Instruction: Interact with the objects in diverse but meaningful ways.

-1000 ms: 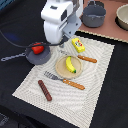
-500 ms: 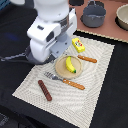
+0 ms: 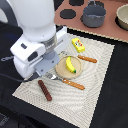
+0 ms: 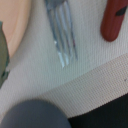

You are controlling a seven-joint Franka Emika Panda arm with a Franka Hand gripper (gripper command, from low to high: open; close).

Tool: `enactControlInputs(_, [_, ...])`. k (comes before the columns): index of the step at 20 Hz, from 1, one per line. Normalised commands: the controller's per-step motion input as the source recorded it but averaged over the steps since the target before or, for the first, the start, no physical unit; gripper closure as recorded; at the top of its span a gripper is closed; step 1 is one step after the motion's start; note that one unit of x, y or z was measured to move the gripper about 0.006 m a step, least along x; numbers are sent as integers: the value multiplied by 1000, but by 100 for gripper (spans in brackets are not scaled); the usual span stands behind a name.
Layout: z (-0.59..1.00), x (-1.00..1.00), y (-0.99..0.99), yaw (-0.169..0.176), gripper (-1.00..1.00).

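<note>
Jaws are hidden from us, so we cannot tell their state. We hover low over the placemat (image 3: pixel 100 65), above the fork (image 4: pixel 62 35) beside the sausage stick (image 3: pixel 45 90); banana (image 3: pixel 70 64) rests on the plate (image 3: pixel 59 69). Seemingly choosing: next needs aligning over one item.

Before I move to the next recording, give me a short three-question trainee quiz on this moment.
1. True or false: the banana lies on the round tan plate.
2. Which item lies on the placemat nearest the dark grey pot? A) brown sausage stick B) yellow packet C) banana
3. Fill in: the wrist view shows the metal tines of a ____ on the woven mat.

Key: 1 true; 2 B; 3 fork. The gripper itself is hidden behind the arm's body in the exterior view, so no question asks about its state.
</note>
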Motion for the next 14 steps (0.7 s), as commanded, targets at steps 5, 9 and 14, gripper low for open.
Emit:
enactControlInputs(5, [-37, 512, -474, -100, -100])
enactControlInputs(9, [-39, 161, -506, -48, -100])
enactControlInputs(14, [-61, 7, -507, -21, -100])
